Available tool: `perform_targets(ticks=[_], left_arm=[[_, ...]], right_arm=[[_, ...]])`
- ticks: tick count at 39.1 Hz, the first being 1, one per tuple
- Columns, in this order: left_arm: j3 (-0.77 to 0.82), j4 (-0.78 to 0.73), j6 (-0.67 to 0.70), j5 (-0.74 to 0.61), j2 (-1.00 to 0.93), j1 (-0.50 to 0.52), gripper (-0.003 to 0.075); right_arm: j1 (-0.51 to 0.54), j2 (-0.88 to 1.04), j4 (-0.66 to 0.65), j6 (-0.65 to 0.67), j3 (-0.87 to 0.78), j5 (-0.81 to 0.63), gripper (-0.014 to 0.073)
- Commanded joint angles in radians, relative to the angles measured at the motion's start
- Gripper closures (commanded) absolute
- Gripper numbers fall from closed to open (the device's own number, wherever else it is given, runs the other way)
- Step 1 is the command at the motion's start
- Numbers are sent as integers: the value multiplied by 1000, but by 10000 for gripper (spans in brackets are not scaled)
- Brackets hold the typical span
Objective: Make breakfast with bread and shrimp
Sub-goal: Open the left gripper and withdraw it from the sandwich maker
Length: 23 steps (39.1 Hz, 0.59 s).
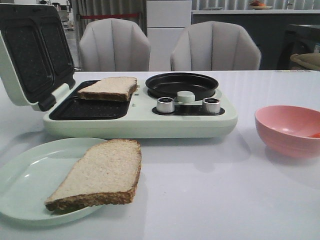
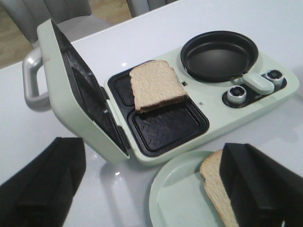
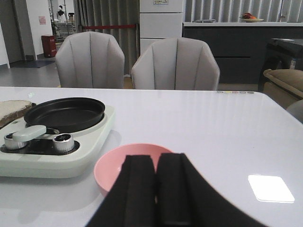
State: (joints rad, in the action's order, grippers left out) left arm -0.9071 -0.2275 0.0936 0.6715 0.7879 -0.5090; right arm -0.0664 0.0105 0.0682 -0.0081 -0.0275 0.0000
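1. The second slice of pale beige sandwich bread with a dark brown crust [image 1: 102, 174] lies flat on the round pale green plate [image 1: 30, 175], near the front edge of the worktop on the robot's left. In the left wrist view it sits directly under the left gripper [image 2: 142, 189], beside the right-hand finger, so the left arm is much the nearer one.
2. Its long axis runs from the near left toward the far right, pointing at the sandwich maker.
3. The left gripper is spread wide and holds nothing.
4. The other bread slice [image 1: 109, 88] rests tilted over the far black grill cavity of the pale green sandwich maker [image 1: 140, 122]; the near cavity [image 2: 168, 125] is bare, probably the next target.
5. The right gripper [image 3: 156, 189] has its fingers pressed together, with nothing visibly between them, held level on the near side of the pink round bowl [image 3: 125, 163].
6. Something orange shows at the bowl's inner edge in the front view, possibly shrimp; I cannot tell.
7. The white glossy worktop [image 1: 210, 200] is smooth; grey chairs stand behind.
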Motion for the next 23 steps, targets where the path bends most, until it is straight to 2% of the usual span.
perform_targets(ticks=[1,6,15,23], left_arm=[[28,47,3,-7,-124,-8,102],[119,100,3,-11,-318,-8,102],[264,105,3,-26,-624,-8,102],[351,124,3,10,-774,-8,102]], right_arm=[[7,21,-2,-3,17,-88,451],[7,21,-2,-3,17,-88,451],[7,21,-2,-3,17,-88,451],[7,21,-2,-3,17,-88,451]])
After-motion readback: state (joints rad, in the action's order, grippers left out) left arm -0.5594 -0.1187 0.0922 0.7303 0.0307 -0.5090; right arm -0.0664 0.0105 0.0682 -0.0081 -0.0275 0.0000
